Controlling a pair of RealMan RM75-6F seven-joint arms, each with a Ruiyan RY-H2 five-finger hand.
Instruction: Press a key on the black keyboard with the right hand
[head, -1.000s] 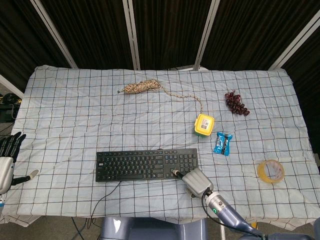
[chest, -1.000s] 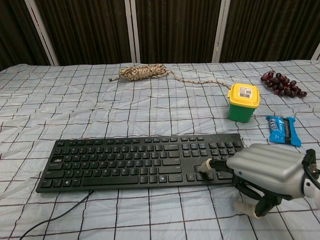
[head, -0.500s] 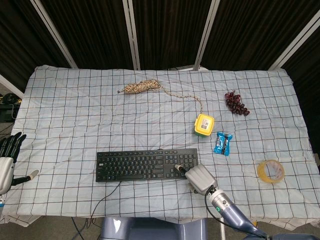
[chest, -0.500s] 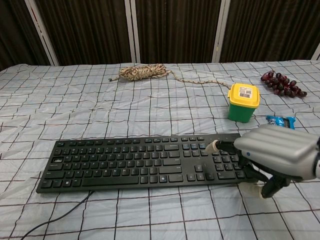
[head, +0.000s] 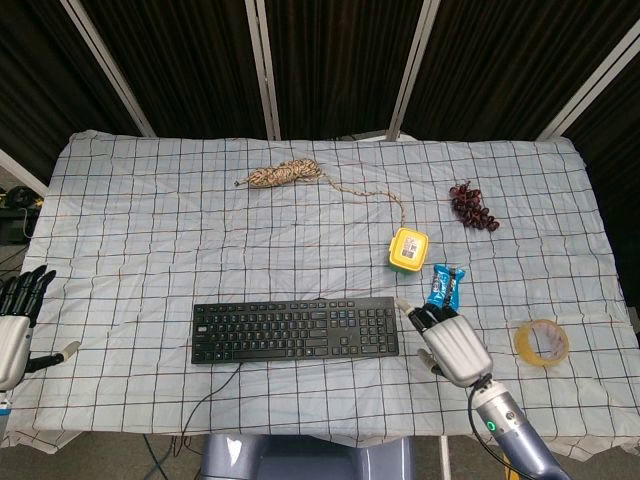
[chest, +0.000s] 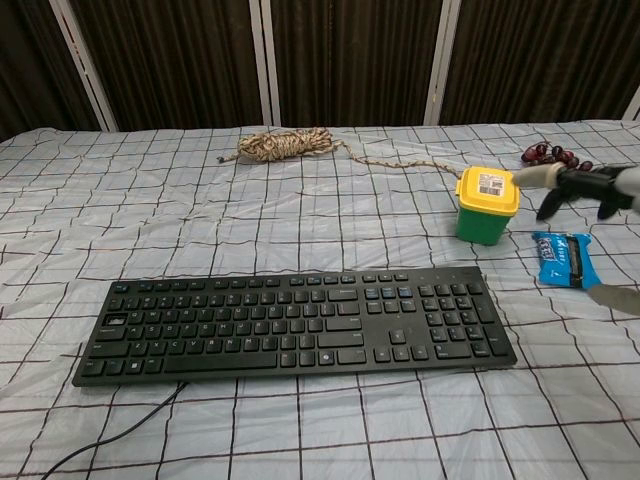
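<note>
Head view shows the black keyboard (head: 294, 331) lying flat near the front of the table (head: 150, 220), left of centre, its cable trailing off the near edge. The right robot hand (head: 448, 340) sits just to the right of the keyboard's right end, raised off it, fingers stretched forward and slightly apart, holding nothing; no finger touches a key. In the chest view only its dark fingers (chest: 580, 185) enter from the right edge, up in front of the grapes. Just behind the keyboard's right end stands a green tub with a yellow lid (head: 408, 250), and just right of it lies a blue snack packet (head: 445, 287), its near end by the right hand's fingertips. A bunch of dark grapes (head: 473, 206) lies further back on the right, a roll of tape (head: 541, 343) near the right front, and a coil of rope (head: 283, 175) far back at centre. The left robot hand (head: 17, 325) hangs at the table's left edge, fingers extended, empty.
</note>
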